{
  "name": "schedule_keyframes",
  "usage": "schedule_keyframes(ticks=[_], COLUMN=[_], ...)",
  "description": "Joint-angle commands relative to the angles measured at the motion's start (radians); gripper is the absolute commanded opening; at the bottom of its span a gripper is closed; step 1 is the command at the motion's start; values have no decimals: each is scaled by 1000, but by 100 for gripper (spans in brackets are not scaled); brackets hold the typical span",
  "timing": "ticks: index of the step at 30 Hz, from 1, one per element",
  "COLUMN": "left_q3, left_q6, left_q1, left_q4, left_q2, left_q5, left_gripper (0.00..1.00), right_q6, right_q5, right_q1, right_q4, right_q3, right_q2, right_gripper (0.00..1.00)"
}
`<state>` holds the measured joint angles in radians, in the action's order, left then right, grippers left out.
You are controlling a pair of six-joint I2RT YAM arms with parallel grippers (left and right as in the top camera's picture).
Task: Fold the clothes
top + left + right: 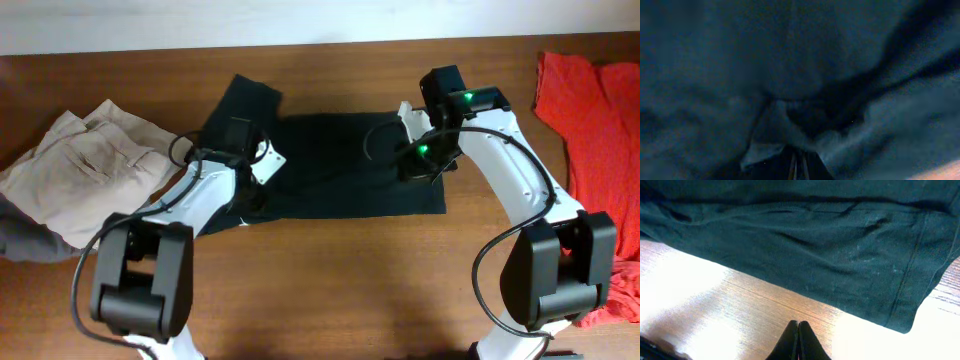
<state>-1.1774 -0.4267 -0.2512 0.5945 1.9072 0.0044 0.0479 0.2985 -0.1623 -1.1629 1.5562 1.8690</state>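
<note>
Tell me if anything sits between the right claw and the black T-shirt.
Nothing visible does. In the right wrist view the right claw, shut, hangs over the bare wooden table. The near edge of the black T-shirt lies just ahead, with only wood between them.

table (330,270): brown wood, glare patches | wall (200,22): pale strip, top edge

- We see beige trousers (85,170) lying crumpled at the left end of the wooden table (330,290).
- A bit of grey cloth (25,240) shows just near of them, at the left edge.
- A bright red garment (590,110) lies spread at the far right.
- We find more red cloth (625,290) bunched at the near right edge.
</note>
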Motion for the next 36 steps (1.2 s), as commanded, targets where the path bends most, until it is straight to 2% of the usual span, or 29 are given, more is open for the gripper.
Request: schedule_keyframes(ticks=[1, 6, 11, 16, 19, 21, 24, 28, 30, 34, 36], left_q3=[6, 6, 4, 4, 4, 5, 18, 21, 21, 21, 21], left_q6=[55, 175, 222, 227, 150, 3, -123, -288, -313, -313, -313], left_q1=[2, 16, 8, -29, -51, -60, -60, -60, -60, -60, -60], left_q4=[-76, -137, -79, 21, 73, 125, 137, 95, 18, -61, -61], left_q2=[25, 24, -13, -164, -231, -238, -212, -148, -104, -54, -35], left_q5=[-172, -372, -375, -320, -202, -50, -5, -1, -4, 0, 4], left_gripper=[5, 4, 1, 3, 9, 17, 21, 22, 26, 43, 49], right_q6=[-5, -5, -4, -4, -4, -4, -4, -4, -4, -4, -4], right_q5=[16, 16, 15, 15, 15, 15, 15, 15, 16, 15, 12], right_q1=[-1, -1, -1, -1, -1, -1, -1, -1, -1, -1, -1], right_q4=[-9, -16, -16, -16, -16, -16, -16, -16, -16, -27, -30], right_q3=[19, 19, 19, 19, 19, 19, 19, 19, 19, 19, 19], right_q2=[-18, -18, -18, -18, -18, -18, -18, -18, -18, -18, -18], right_gripper=[4, 4, 4, 4, 4, 4, 4, 4, 4, 4, 4])
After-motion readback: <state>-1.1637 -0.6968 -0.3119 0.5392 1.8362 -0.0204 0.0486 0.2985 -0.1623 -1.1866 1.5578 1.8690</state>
